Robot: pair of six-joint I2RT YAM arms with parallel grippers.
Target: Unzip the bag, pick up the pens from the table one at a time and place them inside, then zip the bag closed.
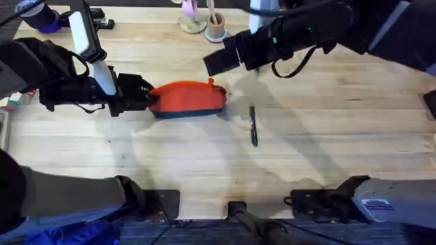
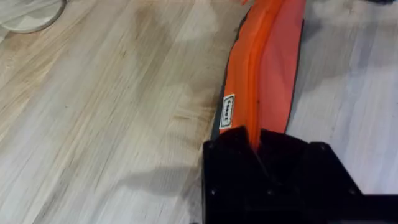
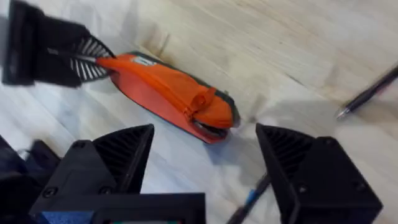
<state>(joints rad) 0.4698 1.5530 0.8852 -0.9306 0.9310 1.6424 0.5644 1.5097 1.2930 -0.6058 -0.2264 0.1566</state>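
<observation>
The orange bag (image 1: 189,97) with its dark blue underside lies left of centre on the table (image 1: 204,163). My left gripper (image 1: 146,95) is shut on the bag's left end, and the left wrist view shows that gripper (image 2: 255,140) pinching the bag (image 2: 267,62). My right gripper (image 1: 216,62) hangs open above the bag's right end. In its own view that gripper (image 3: 205,134) stands wide over the bag (image 3: 168,87), close to the zip pull (image 3: 203,99). One pen (image 1: 253,126) lies right of the bag. The right wrist view shows that pen (image 3: 368,93) and another pen (image 3: 249,200).
At the table's far edge stand a small cup (image 1: 216,28) of pale sticks and a round base (image 1: 193,24). A black stapler (image 1: 102,22) and a purple object (image 1: 41,17) sit at the back left. Bare wood lies in front of the bag.
</observation>
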